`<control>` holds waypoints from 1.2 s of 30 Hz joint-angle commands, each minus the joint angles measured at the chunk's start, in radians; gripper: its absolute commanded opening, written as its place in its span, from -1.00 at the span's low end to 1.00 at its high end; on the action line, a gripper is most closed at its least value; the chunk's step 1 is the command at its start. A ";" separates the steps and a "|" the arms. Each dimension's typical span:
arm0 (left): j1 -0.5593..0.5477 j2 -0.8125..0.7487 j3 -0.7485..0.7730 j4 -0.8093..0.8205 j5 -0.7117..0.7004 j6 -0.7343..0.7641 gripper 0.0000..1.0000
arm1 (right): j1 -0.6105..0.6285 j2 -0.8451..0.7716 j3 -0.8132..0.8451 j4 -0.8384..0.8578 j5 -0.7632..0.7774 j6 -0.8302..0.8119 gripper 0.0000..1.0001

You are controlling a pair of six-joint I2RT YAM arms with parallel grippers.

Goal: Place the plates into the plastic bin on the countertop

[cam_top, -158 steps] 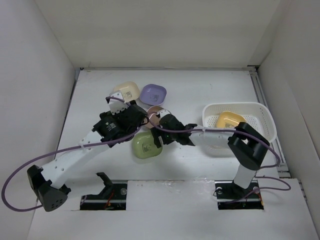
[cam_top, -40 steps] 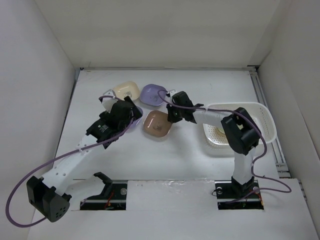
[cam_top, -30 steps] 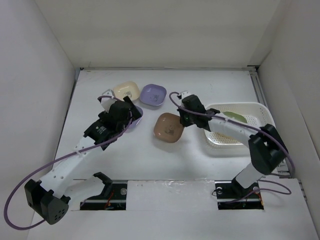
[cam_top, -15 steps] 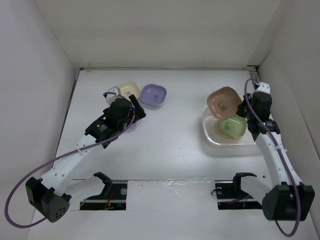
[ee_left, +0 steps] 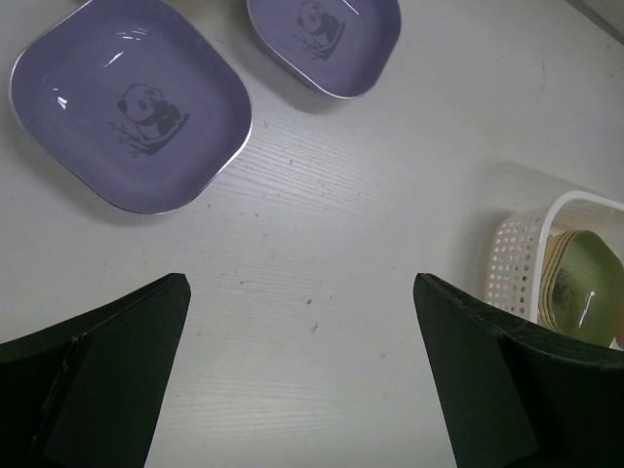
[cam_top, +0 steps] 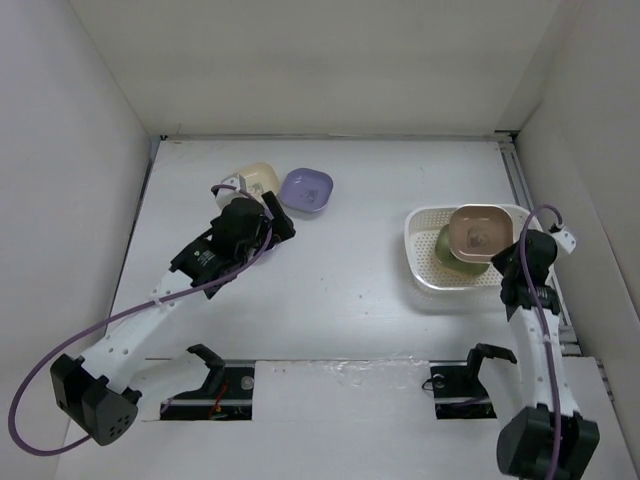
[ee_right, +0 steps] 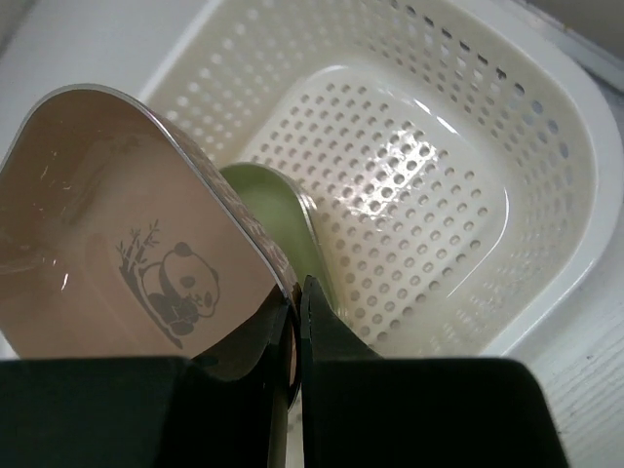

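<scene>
Plates gather in the bin (cam_top: 412, 245): from above we see the pink-brown plate (cam_top: 478, 232), on the countertop (cam_top: 340, 290) a second ago, now over it; left wrist, the left gripper (ee_left: 302, 322) gapes above two purple plates (ee_left: 132, 102); right wrist, the right gripper (ee_right: 295, 312) pinches that plate's rim over a green plate (ee_right: 283, 219).

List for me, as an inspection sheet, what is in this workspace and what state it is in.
Surface: white countertop, a few faint specks.
Job's things: bin holds a green plate; brown plate held over it; cream plate, purple plate and second purple plate lie on the countertop.
Clutter: nothing seen.
Grippers: left gripper open, empty, near the purple plates; right gripper shut on the brown plate's rim.
Cables: a purple cable runs along each arm.
Surroundings: plain white walls.
</scene>
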 commanded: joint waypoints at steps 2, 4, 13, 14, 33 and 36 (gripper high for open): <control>-0.004 -0.031 -0.008 0.027 -0.006 0.014 0.99 | -0.042 0.151 -0.024 0.134 -0.073 0.033 -1.00; -0.004 -0.031 -0.017 0.036 -0.006 0.023 0.99 | -0.042 0.165 -0.052 0.172 -0.098 0.033 -1.00; -0.004 -0.009 -0.026 0.055 0.003 0.023 0.99 | -0.042 0.086 -0.055 0.188 -0.128 0.014 1.00; -0.004 0.001 -0.026 0.064 0.003 0.023 0.99 | -0.042 0.070 -0.055 0.177 -0.139 0.004 1.00; 0.016 0.024 0.013 -0.016 -0.079 -0.041 0.99 | 0.687 0.889 0.702 0.263 -0.129 -0.243 1.00; 0.016 0.011 0.036 -0.042 -0.092 0.006 0.99 | 0.721 1.118 0.931 0.223 -0.107 -0.220 1.00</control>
